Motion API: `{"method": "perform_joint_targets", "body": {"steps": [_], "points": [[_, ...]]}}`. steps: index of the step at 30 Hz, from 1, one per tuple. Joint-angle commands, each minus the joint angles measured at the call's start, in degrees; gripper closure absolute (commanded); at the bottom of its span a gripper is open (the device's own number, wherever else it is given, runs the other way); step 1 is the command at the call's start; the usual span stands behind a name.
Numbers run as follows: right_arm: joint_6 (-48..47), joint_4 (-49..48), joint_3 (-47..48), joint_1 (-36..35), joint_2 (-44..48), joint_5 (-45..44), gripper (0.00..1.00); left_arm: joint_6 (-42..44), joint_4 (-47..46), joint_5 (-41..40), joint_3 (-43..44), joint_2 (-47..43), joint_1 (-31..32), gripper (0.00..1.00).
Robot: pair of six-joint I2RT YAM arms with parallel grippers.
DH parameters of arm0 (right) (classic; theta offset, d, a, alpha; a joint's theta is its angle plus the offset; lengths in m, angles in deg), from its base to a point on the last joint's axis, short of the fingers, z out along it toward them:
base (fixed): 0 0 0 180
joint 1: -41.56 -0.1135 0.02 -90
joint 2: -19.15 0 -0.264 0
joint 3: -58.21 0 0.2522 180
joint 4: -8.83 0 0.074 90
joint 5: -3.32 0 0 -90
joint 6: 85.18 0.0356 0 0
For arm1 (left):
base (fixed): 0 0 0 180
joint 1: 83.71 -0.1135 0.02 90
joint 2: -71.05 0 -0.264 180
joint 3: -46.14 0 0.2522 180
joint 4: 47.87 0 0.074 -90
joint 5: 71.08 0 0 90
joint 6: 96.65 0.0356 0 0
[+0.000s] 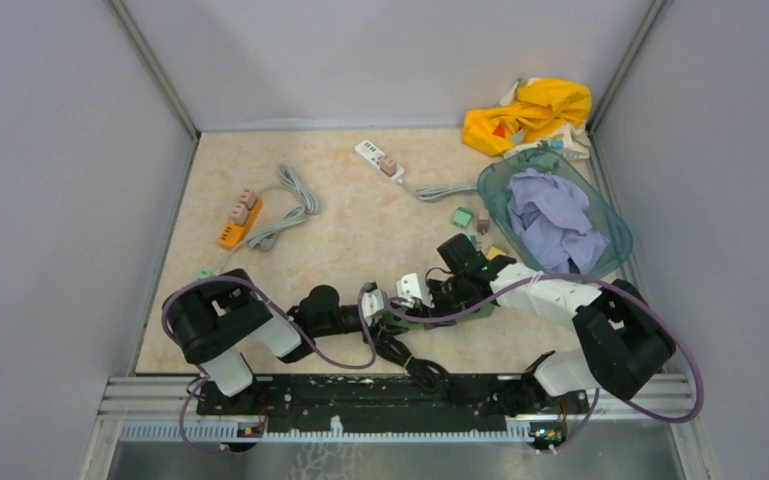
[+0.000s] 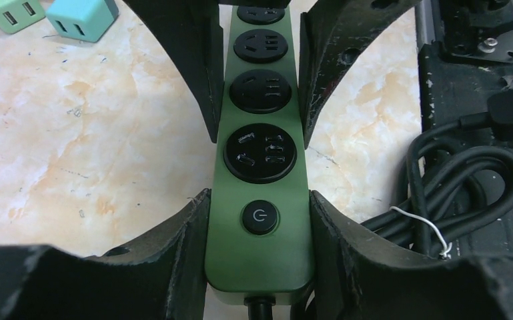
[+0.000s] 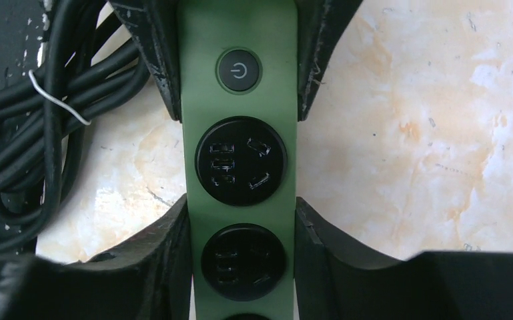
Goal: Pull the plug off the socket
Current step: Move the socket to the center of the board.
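**Step in hand:** securing the socket body. The green power strip point(image 2: 260, 260) lay at the lower centre of the overhead frame, between the two arms, with both grippers on it. The left gripper point(image 2: 259, 200) was pressed against the strip's long sides beside the power button point(image 2: 260, 218). The right gripper point(image 3: 241, 207) was pinched onto the same sides a little further along. Neither stood spread.

**Location of the plug:** not established. Every socket visible in the two wrist views was empty — no plug was seen seated in this strip. Its far end ran out of frame in the wrist views and showed past the right gripper from overhead. Plugs did show in the orange strip point(image 1: 230, 235) at upper left and in the white strip point(image 1: 368, 150) at upper centre, both well apart from the arms.

**Judgement:** hold established, extraction not begun. The next move would call for one gripper to pin the strip while the other let go, found a seated plug and drew it straight out — a skewed pull would likely drag the strip along.
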Motion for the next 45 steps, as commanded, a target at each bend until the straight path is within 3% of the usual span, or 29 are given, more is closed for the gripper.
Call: {"method": "perform_joint_targets", "body": {"steps": [1,3,8,11,12,13,20,28,39,45], "points": [[-0.91,0.40,1.86,-0.43,-0.07,1.02,0.69,-0.25,-7.40,0.84,-0.63,-2.77,-0.09,0.99],[-0.76,0.62,2.32,-0.50,0.06,0.65,0.79,-0.76,-7.21,-0.64,-0.70,-3.02,-0.05,0.94],[2.23,0.42,3.53,-0.46,0.19,-0.70,0.90,-2.08,-6.08,-4.58,-1.13,-4.11,-0.09,0.40],[3.94,0.53,4.34,-0.45,0.00,-1.32,0.93,-2.19,-5.55,-6.23,-2.10,-6.31,-0.06,0.19],[4.43,0.28,4.44,-0.39,-0.10,-1.82,0.94,-2.42,-5.29,-7.28,-2.57,-7.26,-0.09,0.03],[4.88,0.17,4.56,-0.37,-0.21,-2.33,0.94,-2.61,-5.07,-8.61,-3.01,-8.45,-0.14,0.00],[10.80,-2.86,5.58,2.14,-1.06,-5.99,1.00,-3.46,6.46,-17.67,-3.96,-19.68,-0.18,0.00],[28.99,-15.52,4.90,6.89,-1.95,-20.57,1.00,-5.27,20.16,-27.00,-5.20,-33.22,-0.18,0.00],[47.58,-25.35,6.44,8.53,-7.35,-40.59,1.00,-6.33,26.13,-29.33,-7.85,-42.36,-0.20,0.00],[52.17,-23.85,8.86,10.88,-10.73,-42.90,1.00,-6.62,26.63,-29.70,-8.20,-43.17,-0.18,0.00]]}}
